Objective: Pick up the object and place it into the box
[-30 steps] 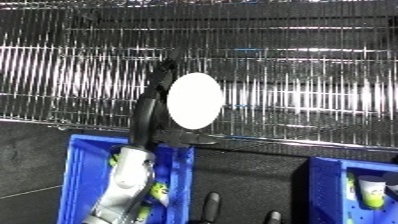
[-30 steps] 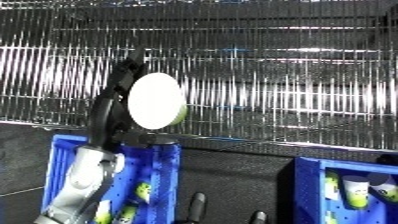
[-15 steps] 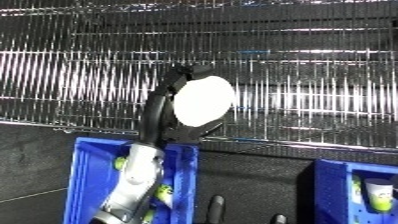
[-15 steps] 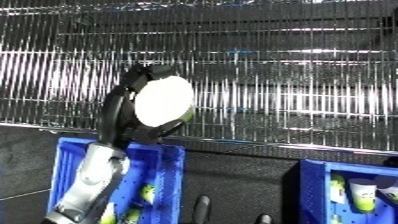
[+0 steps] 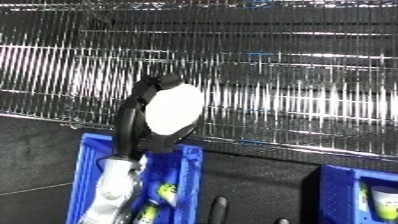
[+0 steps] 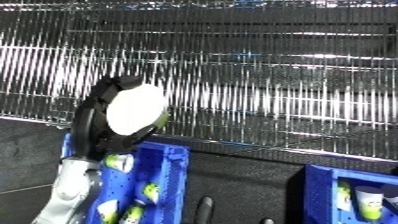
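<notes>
White, rounded object (image 5: 174,109) is being held up in the curled fingers of the left hand (image 5: 133,122), in front of the wire rack (image 5: 266,75) and just above the far end of the left blue bin (image 5: 188,165). To finish well, the hand should be lowering straight into the bin's open space and uncurling only once the object is below the rim. That bin is already holding small yellow-green and white items (image 6: 120,162), and the right blue bin (image 6: 322,192) is showing similar ones; the right hand is just showing its fingertips at the bottom edge.
</notes>
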